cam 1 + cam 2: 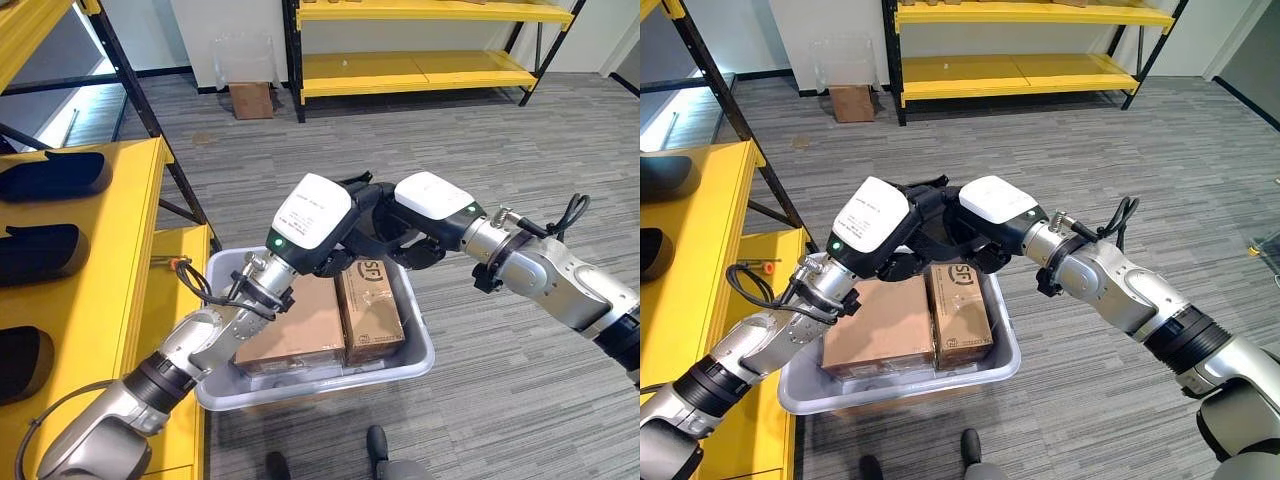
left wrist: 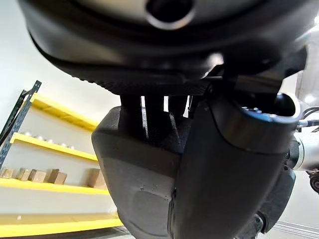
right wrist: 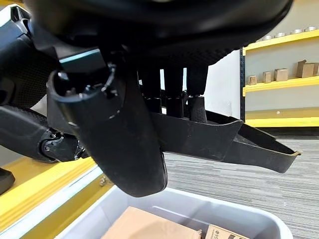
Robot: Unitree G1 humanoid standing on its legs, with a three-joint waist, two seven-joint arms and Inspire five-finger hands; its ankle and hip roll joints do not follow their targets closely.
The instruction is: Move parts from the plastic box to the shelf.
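While both hands meet above the grey plastic box (image 1: 415, 355), the left hand (image 1: 330, 235) and right hand (image 1: 400, 235) clasp one black part (image 1: 362, 186); two cardboard cartons (image 1: 330, 320) lie inside, beside a yellow shelf (image 1: 95, 300) bearing dark parts (image 1: 40, 250). Through the right wrist view, fingers (image 3: 174, 94) curl over the curved part above the box rim; the left wrist view shows fingers (image 2: 149, 114) gripping it.

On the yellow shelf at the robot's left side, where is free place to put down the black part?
Both the left hand and right hand hold a black part above the grey plastic box. The yellow shelf has bare surface along its edge nearest the box. Farther in, three black parts crowd it, with narrow gaps between. The box is filled by cardboard boxes.
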